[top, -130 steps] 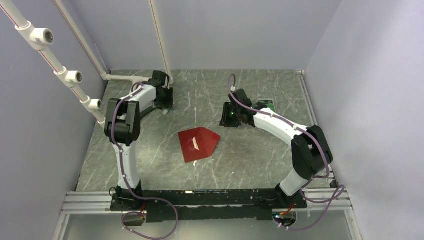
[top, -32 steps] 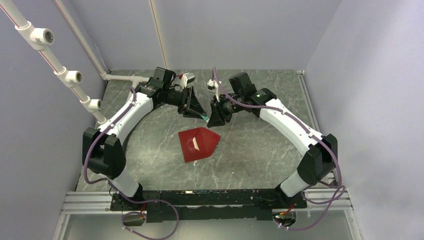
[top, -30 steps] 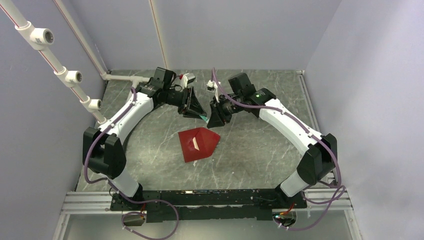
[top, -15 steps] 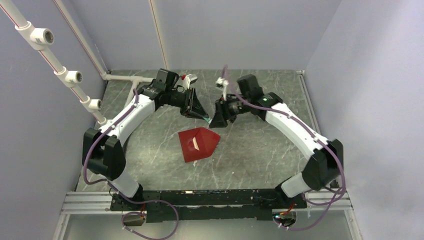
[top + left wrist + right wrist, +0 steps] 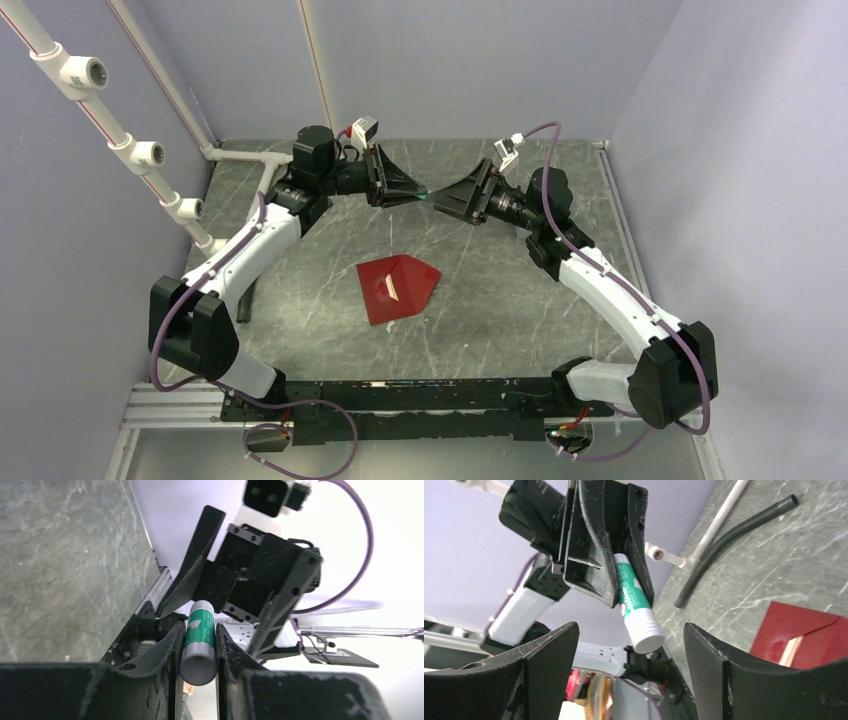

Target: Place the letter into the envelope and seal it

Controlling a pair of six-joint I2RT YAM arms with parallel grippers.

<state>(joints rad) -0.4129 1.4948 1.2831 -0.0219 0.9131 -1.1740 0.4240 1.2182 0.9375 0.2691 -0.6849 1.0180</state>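
My left gripper [image 5: 416, 191] is up in the air over the far part of the table [image 5: 520, 300], shut tight on a glue stick [image 5: 199, 632]. In the left wrist view both of its fingers [image 5: 167, 645] press the green-and-white tube from either side. My right gripper [image 5: 440, 197] faces it head-on at the same height, nearly tip to tip, jaws spread wide and holding nothing. From the right wrist view, the stick [image 5: 636, 602] slants down out of the left gripper [image 5: 616, 577] with its white ribbed cap toward the right gripper [image 5: 629, 630]. The cap reaches into the gap between my right fingers [image 5: 549, 650], and as far as I can see neither finger touches it. The envelope [image 5: 398, 288] lies flat on the table, nearer my bases than both grippers and well below them, with nothing touching it. Its pointed end is turned toward my right arm's side. A thin pale strip [image 5: 795, 650] shows on its red face. Whether that strip is the letter I cannot tell, and I cannot make out the letter anywhere else. A black hose [image 5: 734, 535] and a white pipe [image 5: 719, 525] lie on the table at its far left.
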